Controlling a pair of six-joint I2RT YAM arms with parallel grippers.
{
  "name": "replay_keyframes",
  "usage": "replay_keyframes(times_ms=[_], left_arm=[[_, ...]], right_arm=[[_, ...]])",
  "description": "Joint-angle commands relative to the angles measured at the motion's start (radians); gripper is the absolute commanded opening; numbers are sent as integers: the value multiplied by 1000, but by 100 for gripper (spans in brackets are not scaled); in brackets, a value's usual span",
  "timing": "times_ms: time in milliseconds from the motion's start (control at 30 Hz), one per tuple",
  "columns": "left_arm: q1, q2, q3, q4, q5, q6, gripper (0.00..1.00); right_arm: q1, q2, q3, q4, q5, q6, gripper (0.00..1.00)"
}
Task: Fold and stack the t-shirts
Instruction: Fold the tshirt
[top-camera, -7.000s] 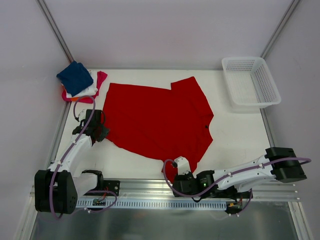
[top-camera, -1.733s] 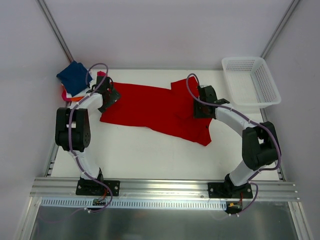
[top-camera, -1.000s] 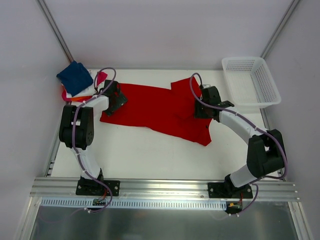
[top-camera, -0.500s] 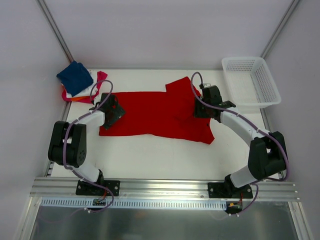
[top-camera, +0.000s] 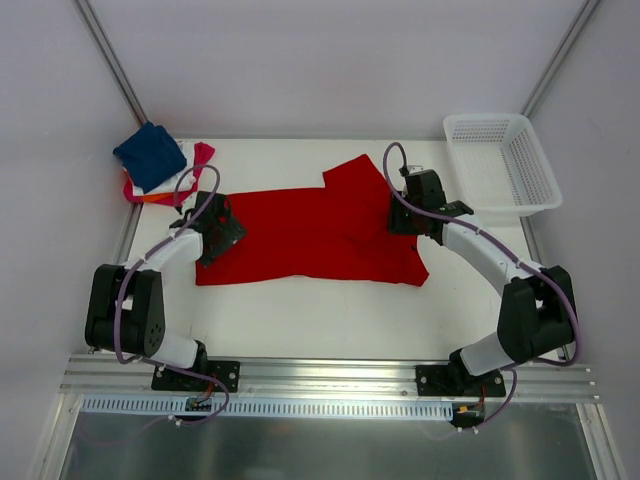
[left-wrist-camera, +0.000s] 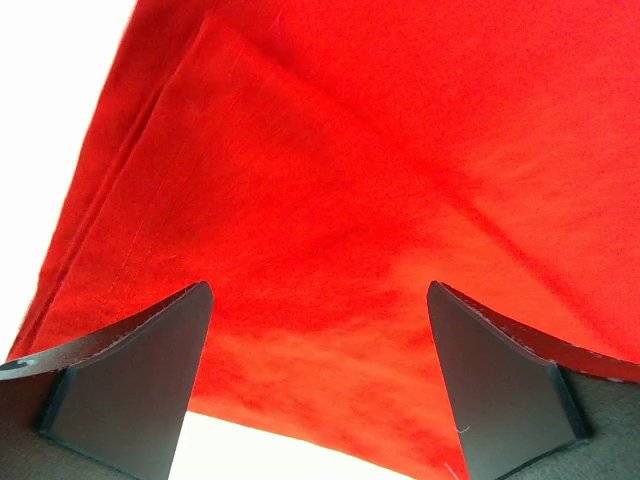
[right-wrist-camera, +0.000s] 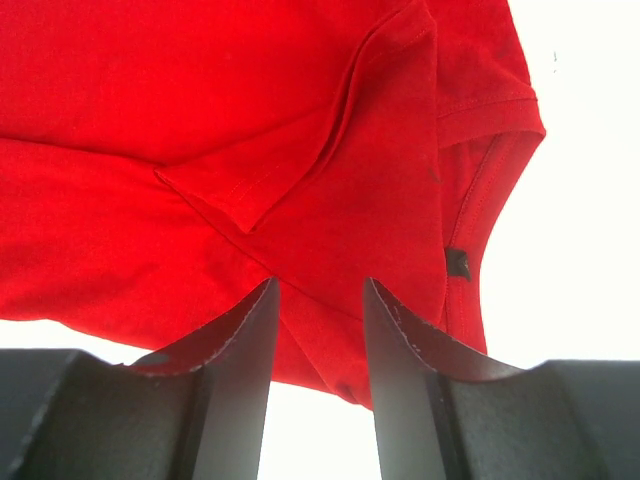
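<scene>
Red shirt (top-camera: 310, 235) lies folded once into a band, mid-frame; more folds and stacking on pile (top-camera: 160, 168), upper left, likely remain. Left jaws wide open, right jaws part-open; both empty.

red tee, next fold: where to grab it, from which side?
Likely its left short end: the red tee lies flat as a long band, and the left wrist view shows stacked layer edges there. Come straight down from above, pinching both layers at the edge. The left gripper hangs open over that end.
</scene>
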Motion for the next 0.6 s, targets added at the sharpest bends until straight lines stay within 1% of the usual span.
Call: replay_keyframes(times_ms=[0, 33, 67, 133, 167, 233, 267, 333, 433, 467, 567], left_arm=[[-6, -51, 156, -49, -64, 65, 89], [-6, -42, 193, -52, -70, 92, 89], [-4, -25, 265, -57, -76, 105, 90], [-4, 40, 338, -75, -98, 137, 91], [-4, 66, 402, -83, -104, 145, 90], [6, 139, 456, -92, -109, 158, 88], [14, 167, 508, -95, -104, 169, 83], [37, 242, 549, -100, -96, 178, 77], [71, 316, 593, -109, -69, 178, 76], [75, 328, 597, -109, -66, 178, 76], [97, 366, 594, -112, -76, 186, 76]], right_arm=[[6, -22, 82, -16, -5, -3, 43], [6, -14, 101, -21, -4, -6, 42], [6, -5, 118, -25, -5, -9, 43], [6, 35, 180, -42, -1, -9, 43], [4, 50, 203, -47, 1, -9, 43], [0, 83, 251, -62, 2, -48, 43], [-3, 118, 297, -68, -1, -52, 43], [-23, 153, 340, -80, -16, -60, 43], [-59, 222, 412, -93, -25, -65, 43], [-75, 236, 440, -94, -60, -68, 43], [-109, 300, 480, -99, -79, -72, 43]])
